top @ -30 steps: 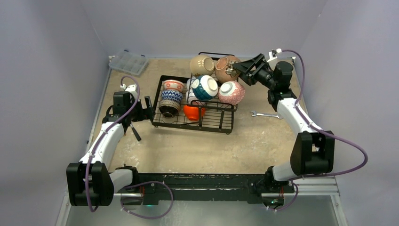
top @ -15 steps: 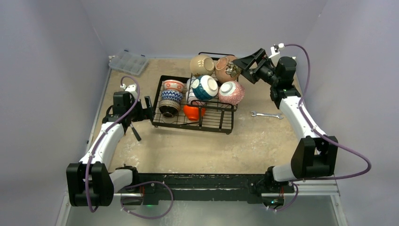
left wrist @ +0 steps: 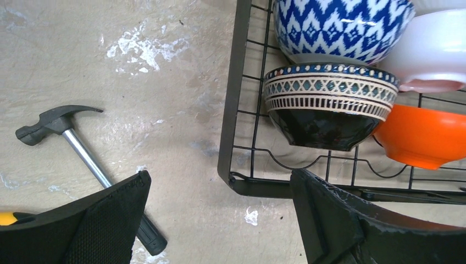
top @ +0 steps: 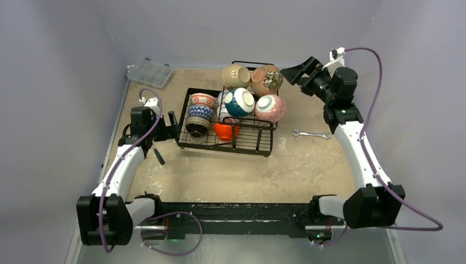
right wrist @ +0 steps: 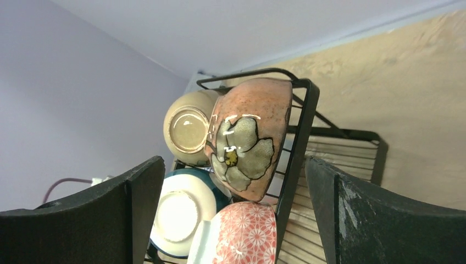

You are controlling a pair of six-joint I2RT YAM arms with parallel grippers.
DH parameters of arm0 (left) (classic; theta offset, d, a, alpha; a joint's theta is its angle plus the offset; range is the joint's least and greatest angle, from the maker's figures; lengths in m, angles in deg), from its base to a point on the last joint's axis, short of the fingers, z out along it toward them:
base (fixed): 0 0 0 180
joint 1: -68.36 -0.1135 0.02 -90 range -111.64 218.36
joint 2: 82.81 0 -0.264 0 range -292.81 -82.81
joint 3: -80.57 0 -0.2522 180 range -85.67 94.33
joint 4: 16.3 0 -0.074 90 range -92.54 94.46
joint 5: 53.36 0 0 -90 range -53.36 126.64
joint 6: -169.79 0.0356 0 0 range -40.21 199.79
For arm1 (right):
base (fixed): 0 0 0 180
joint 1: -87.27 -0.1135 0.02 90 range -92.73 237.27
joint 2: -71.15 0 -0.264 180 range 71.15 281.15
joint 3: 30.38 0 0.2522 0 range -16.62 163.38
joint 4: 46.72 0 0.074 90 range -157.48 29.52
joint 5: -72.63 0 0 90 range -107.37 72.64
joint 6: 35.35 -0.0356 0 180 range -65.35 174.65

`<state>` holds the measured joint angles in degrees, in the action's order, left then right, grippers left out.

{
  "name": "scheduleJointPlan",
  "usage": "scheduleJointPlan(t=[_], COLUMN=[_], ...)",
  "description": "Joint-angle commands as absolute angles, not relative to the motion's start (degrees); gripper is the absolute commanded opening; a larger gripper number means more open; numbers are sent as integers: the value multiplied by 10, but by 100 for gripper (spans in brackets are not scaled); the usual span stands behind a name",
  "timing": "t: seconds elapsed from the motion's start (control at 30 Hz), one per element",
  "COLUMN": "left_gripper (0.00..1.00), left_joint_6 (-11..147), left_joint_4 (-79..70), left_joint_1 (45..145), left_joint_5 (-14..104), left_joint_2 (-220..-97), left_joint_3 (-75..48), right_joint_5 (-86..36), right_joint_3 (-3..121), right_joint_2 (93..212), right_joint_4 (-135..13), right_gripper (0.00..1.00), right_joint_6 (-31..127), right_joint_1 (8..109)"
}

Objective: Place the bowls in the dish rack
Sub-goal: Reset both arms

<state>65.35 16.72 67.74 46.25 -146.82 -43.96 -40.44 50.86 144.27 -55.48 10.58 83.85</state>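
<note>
Right gripper (top: 295,73), jaws spread wide and empty, is held just right of the raised basket of the dish rack (top: 254,144), a black wire frame. Glossy round ceramic bowls fill the rack. A tan bowl (top: 236,75) and a speckled pink bowl (top: 267,80) stand on edge in the basket. A teal bowl (top: 240,102) and a red floral bowl (top: 270,108) sit nearer. Blue-patterned bowls (top: 200,113) and an orange bowl (top: 226,131) occupy the slotted base. Left gripper (left wrist: 220,181), also released, hovers low at the rack's left edge, near a hammer (left wrist: 82,154).
</note>
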Motion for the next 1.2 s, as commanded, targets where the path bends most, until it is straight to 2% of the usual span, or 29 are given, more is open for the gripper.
scheduleJointPlan(t=[0.0, 0.27, 0.67, 0.9, 1.17], left_gripper=[96, 98, 99, 99, 99], left_joint_6=[637, 597, 529, 521, 531], left_joint_4=[127, 84, -65, -260, -407], left_joint_1=[679, 679, 679, 679, 679], left_joint_5=[480, 518, 486, 370, 156], left_joint_2=[-1431, -1349, -1275, -1279, -1331], left_joint_3=[-438, -463, -522, -618, -728], right_joint_5=[-305, -158, -83, -78, 22], right_joint_3=[495, 362, 133, 1, -56], right_joint_2=[1379, 1285, 1203, 1166, 1280], right_joint_4=[-578, -566, -441, -249, -36], right_gripper=[99, 99, 99, 98, 99], right_joint_6=[182, 202, 243, 275, 432], right_joint_1=[837, 838, 842, 842, 842])
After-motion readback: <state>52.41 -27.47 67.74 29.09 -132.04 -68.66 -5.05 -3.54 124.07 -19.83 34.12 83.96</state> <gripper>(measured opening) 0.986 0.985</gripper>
